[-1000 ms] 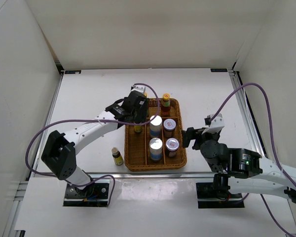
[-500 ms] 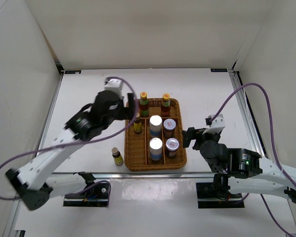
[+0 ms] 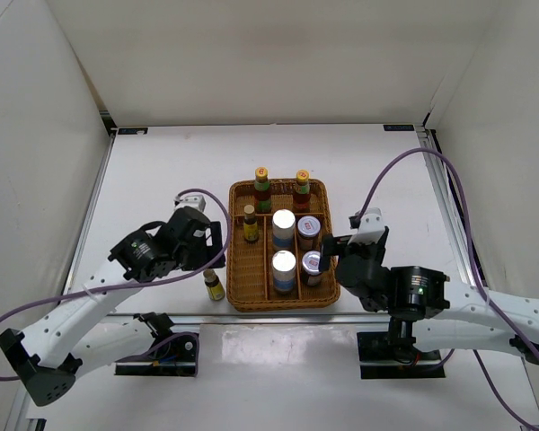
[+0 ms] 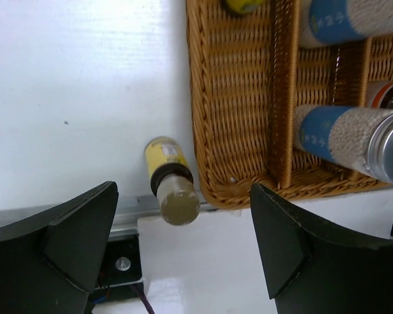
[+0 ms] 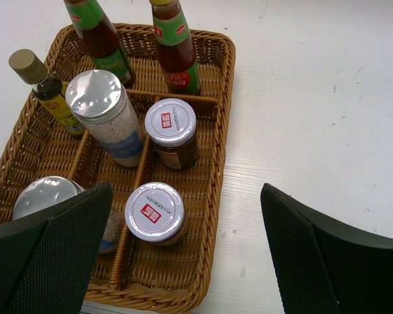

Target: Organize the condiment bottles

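L pincer (image 4: 183,196) spread wide, empty, over the lone yellow-labelled bottle (image 3: 215,285), which stands on the worktop (image 3: 153,180) just beside the wicker tray (image 3: 236,301), near-left corner. R pincer (image 5: 187,193) also spread, empty, above the tray's right side. In tray: red-sauce bottles (image 3: 262,189) at far end, second yellow bottle (image 3: 251,224) left, white-blue cylinders (image 3: 283,229) mid, short jars (image 3: 308,232) right.

I work on a matte white table (image 3: 162,171), boxed in by plain white panels: a back wall (image 3: 269,54), a left wall (image 3: 27,135) and a right wall (image 3: 512,99). An aluminium left rail (image 3: 92,206) and right rail (image 3: 446,197) edge the tabletop, with black brackets (image 3: 130,131) at the far corners. The light is even and soft, with faint shadows. A dark speck (image 4: 66,122) marks the surface on my left.
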